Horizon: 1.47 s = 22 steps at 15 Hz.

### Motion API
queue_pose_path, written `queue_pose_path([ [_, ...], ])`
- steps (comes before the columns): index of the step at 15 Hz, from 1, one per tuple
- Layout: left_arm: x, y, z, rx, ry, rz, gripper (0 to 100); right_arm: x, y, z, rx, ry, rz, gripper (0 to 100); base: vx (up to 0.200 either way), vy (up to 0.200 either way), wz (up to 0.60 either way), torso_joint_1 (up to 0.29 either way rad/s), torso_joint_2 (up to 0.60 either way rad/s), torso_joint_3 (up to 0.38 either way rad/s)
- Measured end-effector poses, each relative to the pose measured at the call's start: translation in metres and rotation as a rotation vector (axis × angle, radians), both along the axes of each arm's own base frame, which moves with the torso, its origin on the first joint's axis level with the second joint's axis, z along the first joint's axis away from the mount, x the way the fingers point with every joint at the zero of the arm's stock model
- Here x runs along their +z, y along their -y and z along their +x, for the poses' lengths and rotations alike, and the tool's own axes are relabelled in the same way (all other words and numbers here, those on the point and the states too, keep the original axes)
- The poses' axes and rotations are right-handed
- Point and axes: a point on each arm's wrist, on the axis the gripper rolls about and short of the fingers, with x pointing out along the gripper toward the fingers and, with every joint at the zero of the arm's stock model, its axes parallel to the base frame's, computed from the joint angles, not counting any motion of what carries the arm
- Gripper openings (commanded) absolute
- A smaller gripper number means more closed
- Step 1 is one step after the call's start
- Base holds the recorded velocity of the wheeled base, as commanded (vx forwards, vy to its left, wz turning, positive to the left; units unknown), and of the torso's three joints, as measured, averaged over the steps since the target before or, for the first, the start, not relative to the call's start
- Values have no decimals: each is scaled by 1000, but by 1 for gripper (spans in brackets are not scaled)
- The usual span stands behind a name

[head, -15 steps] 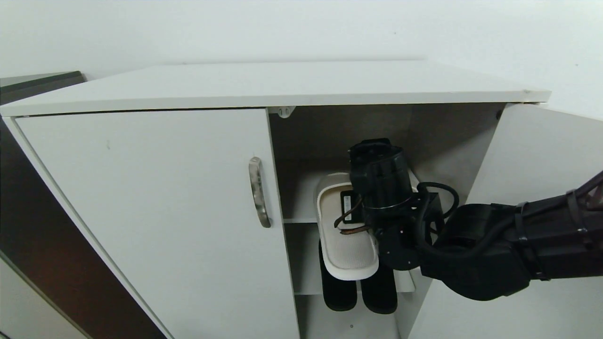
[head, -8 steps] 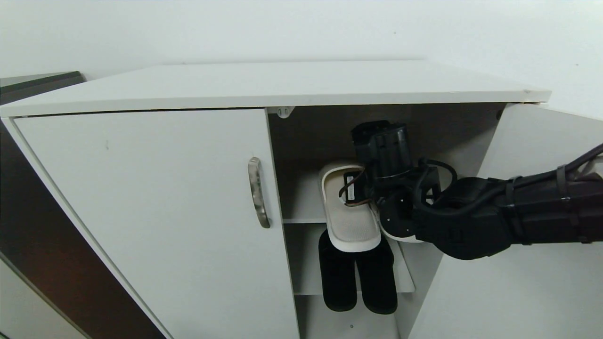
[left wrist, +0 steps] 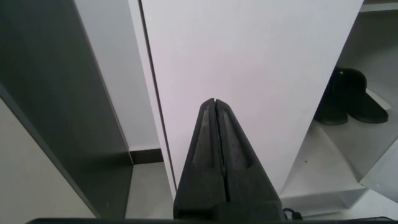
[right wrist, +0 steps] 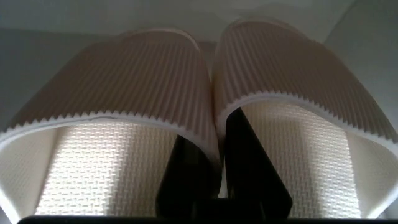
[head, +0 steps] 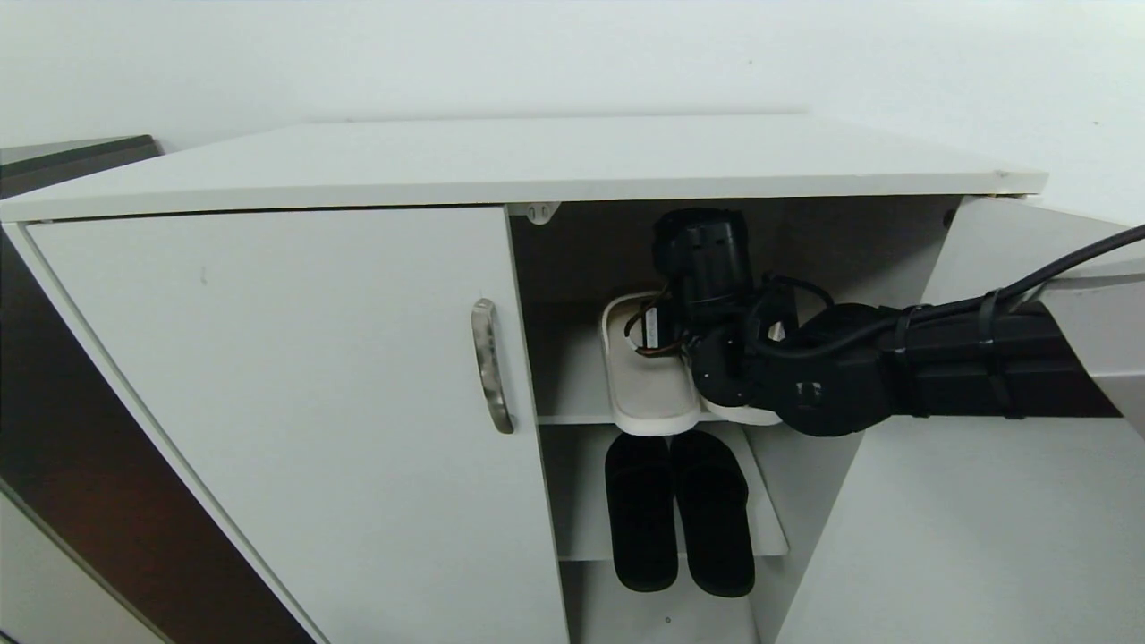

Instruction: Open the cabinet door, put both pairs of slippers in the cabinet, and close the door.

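A pair of white slippers [head: 648, 394] lies on the cabinet's upper shelf [head: 572, 380], heels at the shelf's front edge. My right gripper [right wrist: 216, 143] is inside the cabinet, shut on the two inner strap edges of the white slippers [right wrist: 143, 81], one finger inside each. A pair of black slippers [head: 675, 510] rests on the shelf below, heels hanging over its edge. My left gripper [left wrist: 214, 109] is shut and empty, low in front of the closed left door [left wrist: 249, 74]; the black slippers [left wrist: 348, 99] show beyond that door.
The white cabinet [head: 537, 161] has its left door [head: 295, 402] closed, with a metal handle [head: 490, 365]. Its right door [head: 984, 501] stands swung open beside my right arm. A dark panel [head: 54, 429] stands to the cabinet's left.
My right arm has lifted the white slippers and pushed them deeper in, from hanging in front of the black pair to the upper shelf.
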Motion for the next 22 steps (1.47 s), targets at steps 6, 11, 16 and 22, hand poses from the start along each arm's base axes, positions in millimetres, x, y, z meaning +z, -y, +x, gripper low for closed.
queue_pose_path([
  [6,0,0,0,0,0,0,0,-7,-2,3,1,-12,-3,0,0,0,0,0,0,0],
  [11,0,0,0,0,0,0,0,-12,-3,5,1,-21,-8,100,0,0,0,0,0,0],
  [16,0,0,0,0,0,0,0,-20,-2,1,4,-45,-31,100,0,0,0,0,0,0],
  [22,0,0,0,0,0,0,0,-21,4,-32,39,-74,-41,100,0,0,0,0,0,0],
])
